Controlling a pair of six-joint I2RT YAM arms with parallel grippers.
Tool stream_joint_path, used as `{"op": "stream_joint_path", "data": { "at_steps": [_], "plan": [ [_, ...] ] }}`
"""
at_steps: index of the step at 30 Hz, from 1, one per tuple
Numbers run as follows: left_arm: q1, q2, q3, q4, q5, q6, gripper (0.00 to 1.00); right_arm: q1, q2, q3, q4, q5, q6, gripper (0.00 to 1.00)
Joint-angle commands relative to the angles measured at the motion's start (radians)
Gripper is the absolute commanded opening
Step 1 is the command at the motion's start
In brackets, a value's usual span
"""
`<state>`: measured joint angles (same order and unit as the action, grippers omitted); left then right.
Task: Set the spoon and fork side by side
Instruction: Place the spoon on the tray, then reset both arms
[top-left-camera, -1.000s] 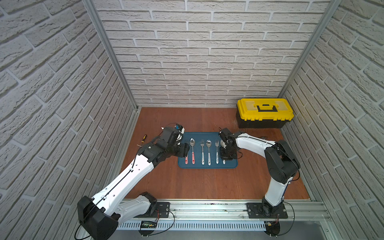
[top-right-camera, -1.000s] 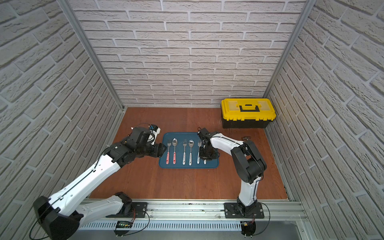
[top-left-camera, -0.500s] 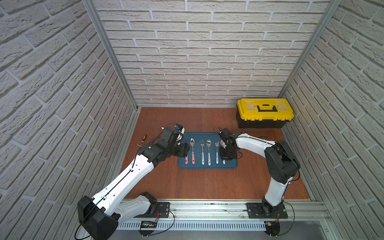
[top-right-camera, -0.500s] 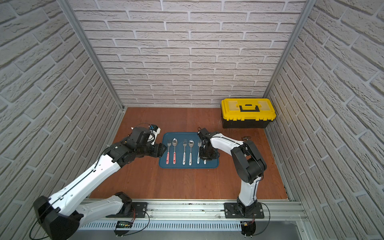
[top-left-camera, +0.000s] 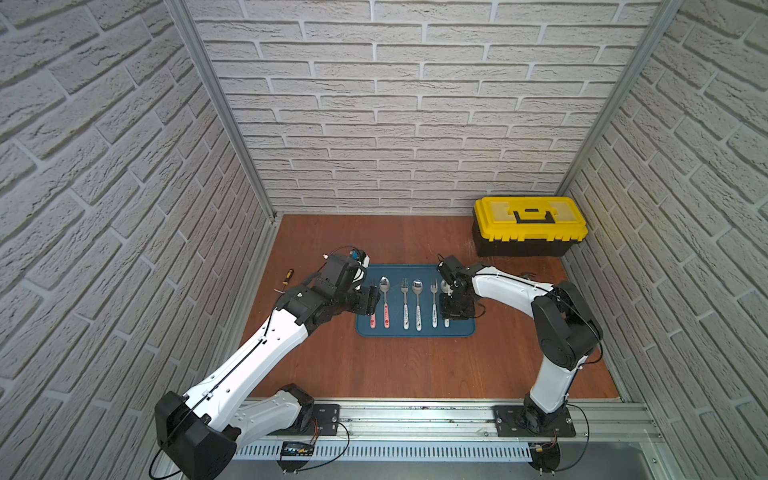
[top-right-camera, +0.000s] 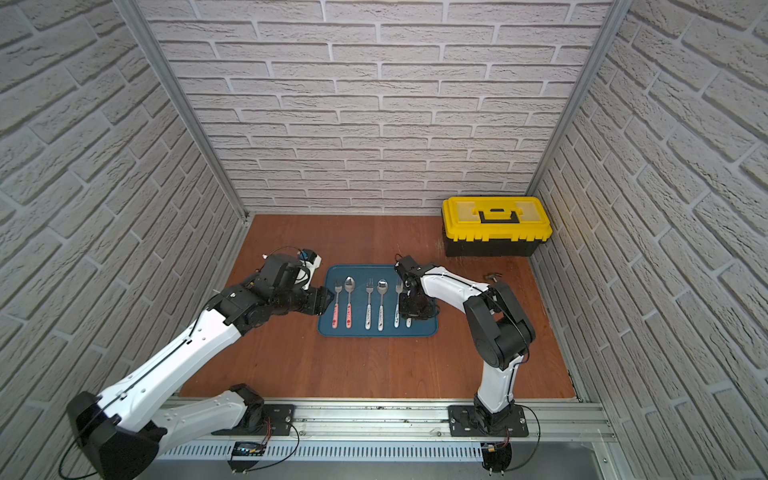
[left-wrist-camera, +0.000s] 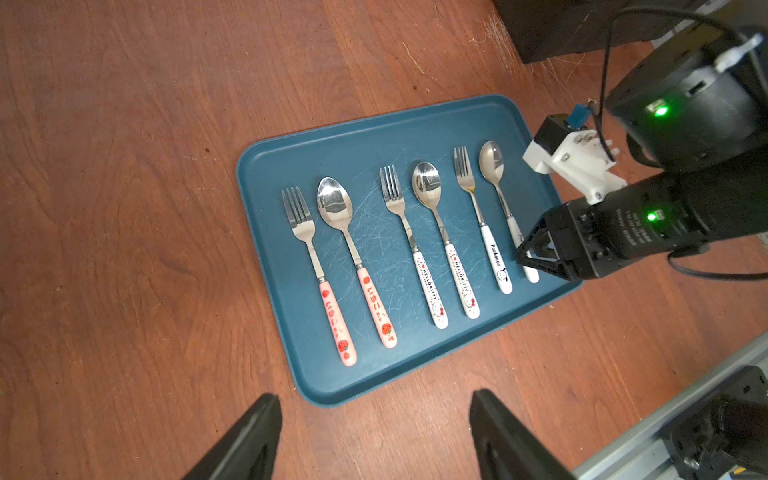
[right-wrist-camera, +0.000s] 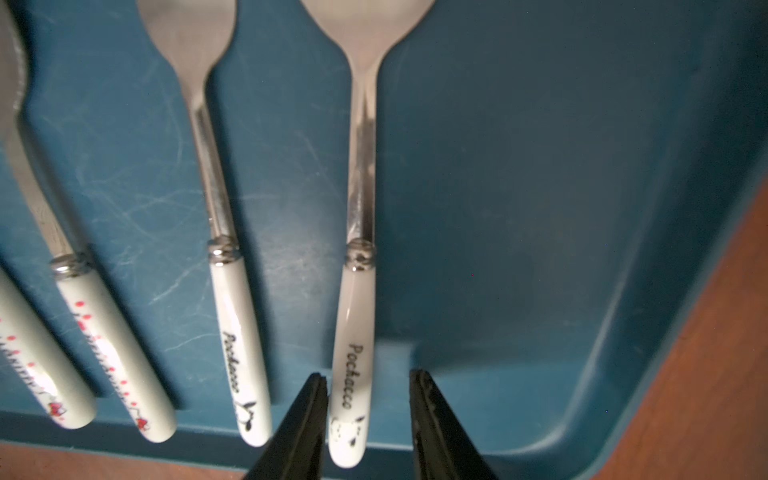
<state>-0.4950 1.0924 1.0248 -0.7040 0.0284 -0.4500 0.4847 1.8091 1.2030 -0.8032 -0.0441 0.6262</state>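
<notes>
Brick-walled bench (top-left-camera: 415, 365) holds a blue tray (left-wrist-camera: 374, 137) of cutlery (left-wrist-camera: 461, 278), handles lettered "Hello Kitty" and "Pochacco". Right tool (right-wrist-camera: 368, 374) straddles the Pochacco spoon (right-wrist-camera: 353, 332), jaws parted, not gripping; left tool (left-wrist-camera: 374, 395) gapes empty.

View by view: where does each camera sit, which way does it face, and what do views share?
Top views: high above the front rail, looking down toward the back wall; left arm, right arm, blue tray, yellow toolbox.
Left wrist: beside the tray, looking across it; own open left gripper, plus right gripper.
Right wrist: close over the Pochacco spoon handle; own open fingers straddle it.
Shared by wrist views: that spoon, Pochacco fork.
</notes>
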Motion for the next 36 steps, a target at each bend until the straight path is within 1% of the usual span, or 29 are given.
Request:
{"op": "stream_joint_path", "data": {
  "at_steps": [1,3,4,7,9,10,12,14,15,16,17,18,20,21,22,23,24,25,26,28,29,31,33,35,36],
  "plan": [
    [-0.008,0.001,0.029,-0.005,-0.013,-0.001,0.78,0.015,-0.09,0.04,-0.04,0.042,0.015,0.39],
    [-0.008,-0.001,0.041,-0.016,-0.018,0.0,0.79,0.025,-0.134,0.045,-0.057,0.042,0.02,0.39],
    [-0.007,-0.005,0.049,-0.023,-0.025,0.003,0.82,0.033,-0.163,0.05,-0.067,0.05,0.021,0.4],
    [-0.007,-0.019,0.075,-0.043,-0.059,0.034,0.98,0.043,-0.261,0.073,-0.1,0.091,0.013,0.41],
    [0.0,-0.035,0.09,-0.045,-0.101,0.055,0.98,0.042,-0.324,0.097,-0.116,0.156,-0.022,0.43],
    [0.006,-0.045,0.101,-0.047,-0.121,0.064,0.98,0.041,-0.362,0.105,-0.11,0.206,-0.049,0.5],
    [0.014,-0.055,0.131,-0.053,-0.209,0.073,0.98,0.04,-0.439,0.105,-0.073,0.322,-0.109,1.0],
    [0.034,-0.042,0.181,-0.086,-0.296,0.085,0.98,0.022,-0.501,0.117,-0.053,0.449,-0.174,0.99],
    [0.043,-0.028,0.205,-0.102,-0.353,0.084,0.98,0.018,-0.52,0.128,-0.043,0.52,-0.2,0.99],
    [0.056,-0.011,0.229,-0.122,-0.433,0.081,0.98,0.013,-0.542,0.137,-0.04,0.607,-0.215,0.99],
    [0.073,0.006,0.248,-0.138,-0.488,0.084,0.98,0.006,-0.563,0.137,-0.02,0.701,-0.226,0.99],
    [0.09,0.016,0.248,-0.137,-0.541,0.089,0.98,0.001,-0.584,0.122,0.027,0.758,-0.27,0.99],
    [0.152,0.005,0.213,-0.079,-0.61,0.112,0.98,-0.009,-0.635,0.043,0.209,0.796,-0.498,0.99],
    [0.195,-0.017,0.172,-0.02,-0.601,0.138,0.98,-0.014,-0.651,-0.003,0.299,0.809,-0.567,0.99],
    [0.256,-0.05,0.107,0.083,-0.506,0.206,0.98,-0.027,-0.672,-0.066,0.414,0.794,-0.646,0.99],
    [0.324,-0.089,0.028,0.199,-0.408,0.296,0.98,-0.048,-0.696,-0.121,0.49,0.727,-0.725,0.99],
    [0.379,-0.118,-0.032,0.283,-0.317,0.335,0.98,-0.065,-0.709,-0.163,0.551,0.686,-0.771,0.99],
    [0.448,-0.147,-0.101,0.368,-0.256,0.323,0.98,-0.081,-0.719,-0.205,0.59,0.707,-0.758,0.99],
    [0.51,-0.165,-0.167,0.441,-0.218,0.309,0.98,-0.114,-0.727,-0.237,0.606,0.71,-0.725,0.99],
    [0.611,-0.177,-0.282,0.565,-0.177,0.275,0.98,-0.179,-0.739,-0.3,0.642,0.64,-0.714,0.99],
    [0.658,-0.17,-0.335,0.63,-0.146,0.297,0.98,-0.205,-0.747,-0.349,0.693,0.612,-0.721,0.99],
    [0.697,-0.153,-0.411,0.696,-0.132,0.336,0.98,-0.239,-0.77,-0.433,0.796,0.553,-0.754,0.99],
    [0.712,-0.138,-0.474,0.753,-0.134,0.354,0.98,-0.271,-0.784,-0.496,0.859,0.511,-0.738,0.99],
    [0.719,-0.118,-0.571,0.899,-0.116,0.356,0.98,-0.306,-0.775,-0.514,0.864,0.475,-0.693,0.99],
    [0.72,-0.106,-0.616,0.997,-0.119,0.324,0.98,-0.319,-0.766,-0.513,0.86,0.453,-0.686,0.99]
  ]
}}
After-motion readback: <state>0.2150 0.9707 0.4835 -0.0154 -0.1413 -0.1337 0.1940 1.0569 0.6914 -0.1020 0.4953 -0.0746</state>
